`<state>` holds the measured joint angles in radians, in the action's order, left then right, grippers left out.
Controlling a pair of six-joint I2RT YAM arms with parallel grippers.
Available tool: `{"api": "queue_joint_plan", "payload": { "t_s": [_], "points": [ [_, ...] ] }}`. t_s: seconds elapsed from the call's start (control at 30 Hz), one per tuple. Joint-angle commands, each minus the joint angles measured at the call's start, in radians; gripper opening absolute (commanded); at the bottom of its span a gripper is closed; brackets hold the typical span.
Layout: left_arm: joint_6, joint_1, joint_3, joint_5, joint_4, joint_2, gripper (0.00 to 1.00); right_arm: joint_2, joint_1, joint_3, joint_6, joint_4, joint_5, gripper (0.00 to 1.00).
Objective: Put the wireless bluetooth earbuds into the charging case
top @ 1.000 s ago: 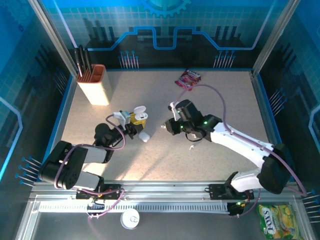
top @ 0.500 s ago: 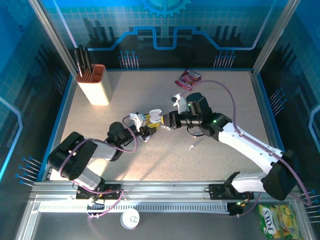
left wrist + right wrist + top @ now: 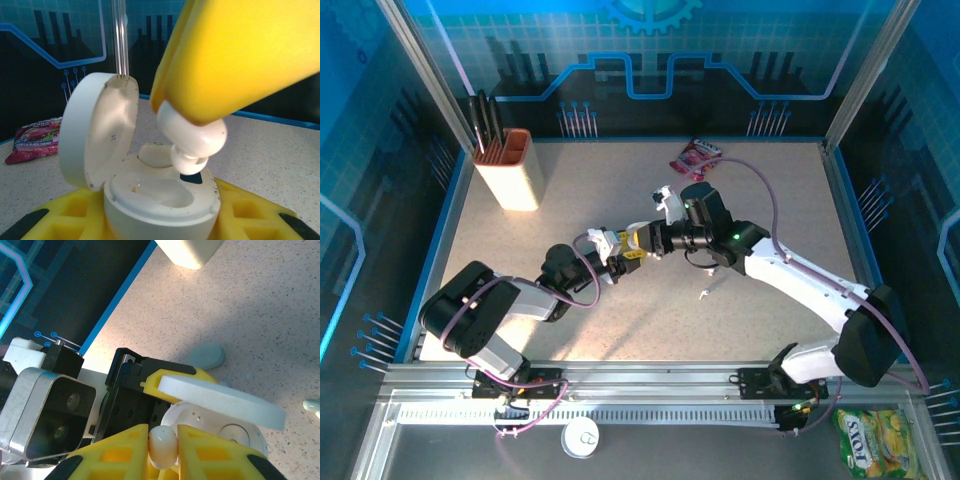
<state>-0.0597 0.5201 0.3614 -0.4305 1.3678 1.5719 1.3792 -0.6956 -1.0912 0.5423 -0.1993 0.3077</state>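
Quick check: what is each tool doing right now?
Left tool: closed on the open white charging case.
Right tool: closed on a white earbud.

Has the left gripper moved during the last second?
Yes. The left gripper has moved right, away from the knife block.

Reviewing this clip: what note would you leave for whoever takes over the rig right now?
Left gripper: shut on the white charging case, lid open.
Right gripper: shut on a white earbud, tip just over the case's near well, not seated.
Far well: a rounded white shape, possibly an earbud already in; hard to tell.
On the table: a light-blue case.
Left to do: lower and seat the earbud, open the jaws, close the lid.
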Motion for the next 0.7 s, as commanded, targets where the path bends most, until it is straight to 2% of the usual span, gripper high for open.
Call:
{"api": "queue_joint_plan", "payload": {
  "t_s": [0.0,0.43,0.67],
  "points": [
    [-0.015,0.011,0.025,-0.011,0.034,0.005,0.36,0.019,-0.013,-0.032,-0.007,0.028,0.016,0.2],
    [0.007,0.014,0.045,0.006,0.035,0.019,0.36,0.049,-0.013,-0.015,0.023,0.052,0.013,0.2],
    [0.027,0.013,0.047,0.019,0.035,0.008,0.36,0.064,-0.008,0.009,0.03,0.026,-0.036,0.26]
  ]
}}
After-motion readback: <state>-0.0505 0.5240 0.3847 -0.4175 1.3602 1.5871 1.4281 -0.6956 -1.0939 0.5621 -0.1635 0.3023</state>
